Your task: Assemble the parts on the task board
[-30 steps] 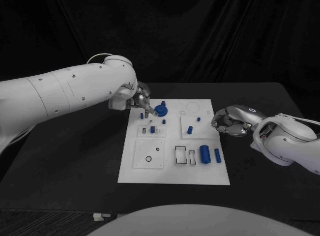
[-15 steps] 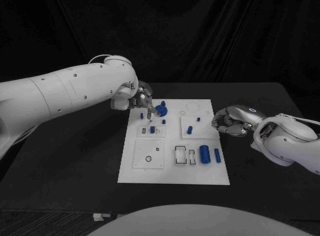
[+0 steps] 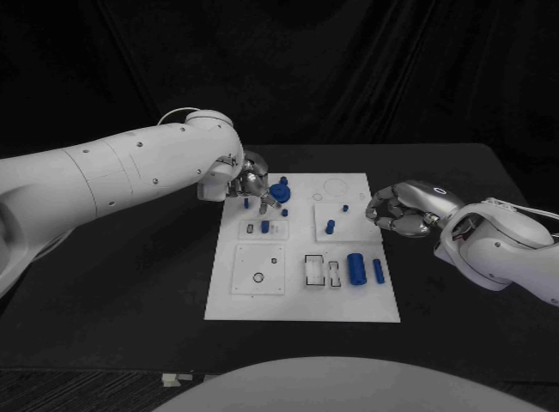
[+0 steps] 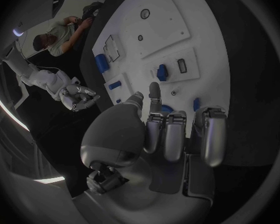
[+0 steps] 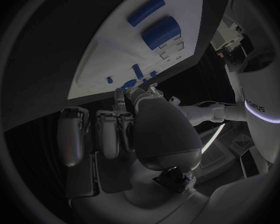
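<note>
Table: you have a matte black table (image 3: 130,283) under a dark curtain backdrop; the white task board (image 3: 306,300) lies flat in the middle, its long side running away from the robot.
Board layout: you see square raised panels on the board, a faint ring outline at its far right corner, and a dark rectangular slot frame (image 3: 315,269) near the middle.
Left hand: your left hand (image 3: 251,182) hangs over the board's far left corner, fingers curled downward; its fingertips hold nothing, and a round blue part (image 3: 281,191) lies on the board beside them.
Left wrist view: the silver fingers (image 4: 167,134) lie side by side and bent, pointing at the board, with a blue piece (image 4: 167,108) showing just past the tips.
Right hand: your right hand (image 3: 404,210) sits just beside the board's right edge, off the plate, fingers curled into a loose fist with nothing between them.
Right wrist view: the fingers (image 5: 109,132) are folded in beside the rounded palm, apart from the board.
Parts: a thick blue cylinder (image 3: 356,264) and a slimmer blue bar (image 3: 379,271) lie side by side near the right edge; a small blue peg (image 3: 331,227) rests on the right panel, and another short blue piece (image 3: 265,227) on the left panel.
Surfaces: the arms are smooth glossy white shells; the hands are brushed silver metal.
</note>
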You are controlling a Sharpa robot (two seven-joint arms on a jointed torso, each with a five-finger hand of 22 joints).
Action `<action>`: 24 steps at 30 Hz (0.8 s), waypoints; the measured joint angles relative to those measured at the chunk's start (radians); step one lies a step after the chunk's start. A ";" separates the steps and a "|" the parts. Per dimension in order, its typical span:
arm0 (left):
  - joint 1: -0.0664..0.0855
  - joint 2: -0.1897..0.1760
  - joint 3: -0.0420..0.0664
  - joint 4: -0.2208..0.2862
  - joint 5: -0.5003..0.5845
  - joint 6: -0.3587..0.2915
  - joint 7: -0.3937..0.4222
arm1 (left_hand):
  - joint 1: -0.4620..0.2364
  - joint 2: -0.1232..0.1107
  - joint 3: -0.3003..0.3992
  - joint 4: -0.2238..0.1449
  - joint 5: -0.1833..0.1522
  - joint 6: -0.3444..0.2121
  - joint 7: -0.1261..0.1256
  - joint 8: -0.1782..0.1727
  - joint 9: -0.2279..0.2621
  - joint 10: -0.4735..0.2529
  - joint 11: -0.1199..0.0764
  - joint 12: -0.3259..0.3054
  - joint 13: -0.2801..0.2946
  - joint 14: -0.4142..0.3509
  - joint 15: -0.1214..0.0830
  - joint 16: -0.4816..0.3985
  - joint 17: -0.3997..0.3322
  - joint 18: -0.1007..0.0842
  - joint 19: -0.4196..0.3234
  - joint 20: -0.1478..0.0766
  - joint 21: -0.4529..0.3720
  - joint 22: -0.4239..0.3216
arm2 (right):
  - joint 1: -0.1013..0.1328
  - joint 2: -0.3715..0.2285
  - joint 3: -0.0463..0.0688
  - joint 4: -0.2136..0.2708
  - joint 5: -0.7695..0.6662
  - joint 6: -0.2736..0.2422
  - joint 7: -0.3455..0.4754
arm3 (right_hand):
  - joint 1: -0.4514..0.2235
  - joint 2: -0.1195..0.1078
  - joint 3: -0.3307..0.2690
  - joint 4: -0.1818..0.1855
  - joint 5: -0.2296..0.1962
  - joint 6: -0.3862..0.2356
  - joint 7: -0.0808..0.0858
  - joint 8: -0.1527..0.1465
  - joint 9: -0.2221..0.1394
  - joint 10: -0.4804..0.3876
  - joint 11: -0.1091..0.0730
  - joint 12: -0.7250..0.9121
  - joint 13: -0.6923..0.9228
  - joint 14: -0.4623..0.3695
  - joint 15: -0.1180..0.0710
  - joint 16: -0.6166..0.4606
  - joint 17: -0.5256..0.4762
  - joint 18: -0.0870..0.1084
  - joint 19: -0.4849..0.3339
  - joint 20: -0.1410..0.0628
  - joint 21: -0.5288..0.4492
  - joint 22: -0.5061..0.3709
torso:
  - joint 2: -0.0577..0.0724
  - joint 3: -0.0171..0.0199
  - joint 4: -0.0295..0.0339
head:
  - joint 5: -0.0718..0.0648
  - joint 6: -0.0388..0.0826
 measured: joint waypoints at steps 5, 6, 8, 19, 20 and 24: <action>-0.003 0.000 0.000 -0.009 -0.014 -0.012 -0.001 | -0.002 0.002 0.002 0.002 0.000 0.008 0.004 -0.034 -0.016 0.000 0.010 0.000 0.000 0.000 0.000 0.000 0.000 0.000 0.000 0.000 0.000 0.000 | 0.000 -0.001 0.000 0.003 0.003 -0.015 0.013 | 0.000 0.000 0.002 -0.002 0.013 0.002 -0.002 0.000 0.000 0.000 0.000 0.000 0.000 0.000 0.000 0.000 0.000 0.000 0.000 0.000 0.000 0.000 | 0.000 -0.0001 0.0002 | 0.005 0.000; -0.004 0.001 0.000 -0.011 -0.016 -0.014 -0.002 | -0.002 0.002 0.002 0.002 0.000 0.024 0.000 -0.028 -0.012 0.000 0.010 0.000 0.000 0.000 0.000 0.000 0.000 0.000 0.000 0.000 0.000 0.000 | 0.000 -0.001 0.000 0.003 0.003 -0.017 0.015 | 0.004 -0.004 0.006 -0.006 0.025 0.004 -0.004 0.000 0.000 0.000 0.000 0.000 0.000 0.000 0.000 0.000 0.000 0.000 0.000 0.000 0.000 0.000 | 0.000 -0.0002 0.0002 | 0.006 0.000; -0.006 0.002 0.000 -0.016 -0.020 -0.015 -0.004 | -0.002 0.002 0.002 0.002 0.000 0.041 -0.004 -0.015 0.008 0.000 0.010 0.000 0.000 0.000 0.000 0.000 0.000 0.000 0.000 0.000 0.000 0.000 | 0.000 -0.001 0.000 0.004 0.004 -0.022 0.019 | 0.005 -0.005 0.007 -0.007 0.031 0.004 -0.004 0.000 0.000 0.000 0.000 0.000 0.000 0.000 0.000 0.000 0.000 0.000 0.000 0.000 0.000 0.000 | 0.000 -0.0002 0.0002 | 0.007 0.000; -0.021 0.012 0.000 -0.032 -0.033 -0.006 -0.022 | -0.049 -0.014 -0.024 0.037 -0.097 -0.005 -0.002 0.027 0.164 0.000 0.010 0.000 0.000 0.000 0.000 0.000 0.000 0.000 0.000 0.000 0.000 0.000 | 0.000 -0.002 0.000 0.007 0.007 -0.031 0.028 | 0.005 -0.005 0.007 -0.007 0.031 0.004 -0.004 0.000 0.000 0.000 0.000 0.000 0.000 0.000 0.000 0.000 0.000 0.000 0.000 0.000 0.000 0.001 | 0.000 -0.0002 0.0000 | 0.009 0.000; -0.023 0.013 0.000 -0.034 -0.033 -0.003 -0.025 | -0.053 -0.016 -0.028 0.040 -0.104 -0.005 -0.002 0.027 0.170 -0.001 0.010 0.000 0.000 0.000 0.000 0.000 0.000 0.000 0.000 0.000 0.000 0.000 | 0.000 -0.002 0.000 0.008 0.007 -0.032 0.028 | 0.005 -0.005 0.007 -0.007 0.031 0.004 -0.004 0.000 0.000 0.000 0.000 0.000 0.000 0.000 0.000 0.000 0.000 0.000 0.000 0.000 0.000 0.001 | 0.000 -0.0002 0.0000 | 0.010 0.000; -0.026 0.015 0.000 -0.039 -0.035 0.007 -0.031 | -0.061 -0.013 -0.033 0.045 -0.111 -0.005 -0.002 0.027 0.180 0.000 0.010 0.000 0.000 0.000 0.000 0.000 0.000 0.000 0.000 0.000 0.000 0.000 | 0.000 -0.003 0.000 0.009 0.007 -0.032 0.029 | 0.005 -0.005 0.007 -0.007 0.036 0.004 -0.004 0.000 0.000 0.000 0.000 0.000 0.000 0.000 0.000 0.000 0.000 0.000 0.000 0.000 0.000 0.001 | 0.000 -0.0002 -0.0001 | 0.013 0.000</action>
